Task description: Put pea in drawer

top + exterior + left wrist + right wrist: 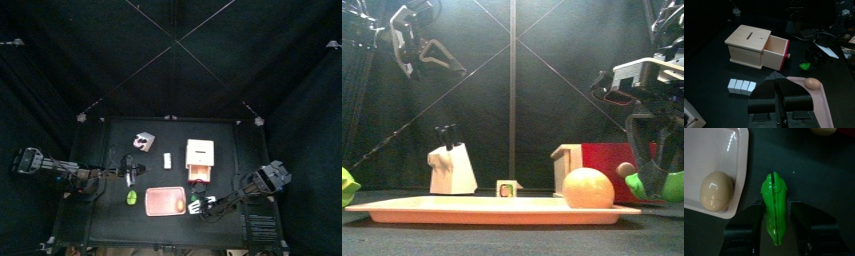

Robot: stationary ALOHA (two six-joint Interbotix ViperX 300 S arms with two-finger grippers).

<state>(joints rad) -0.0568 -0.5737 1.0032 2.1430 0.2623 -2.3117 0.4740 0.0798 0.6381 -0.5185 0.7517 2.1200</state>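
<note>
The pea [774,205] is a green pod held lengthwise between the jaws of my right gripper [774,214], low over the table beside the pink tray [711,153]. It shows as a green speck in the top view [195,208] and at the right edge of the front view [669,185]. The drawer [201,158] is a tan wooden box behind the tray, its orange-brown compartment [776,52] pulled out. My right gripper [202,206] is in front of it. My left gripper [781,95] is shut and empty, raised left of the tray [124,172].
A beige egg [716,190] lies in the pink tray [167,203]. A larger bright green oval piece [134,197] lies left of the tray. White blocks [741,86] and a white object [452,168] stand further back.
</note>
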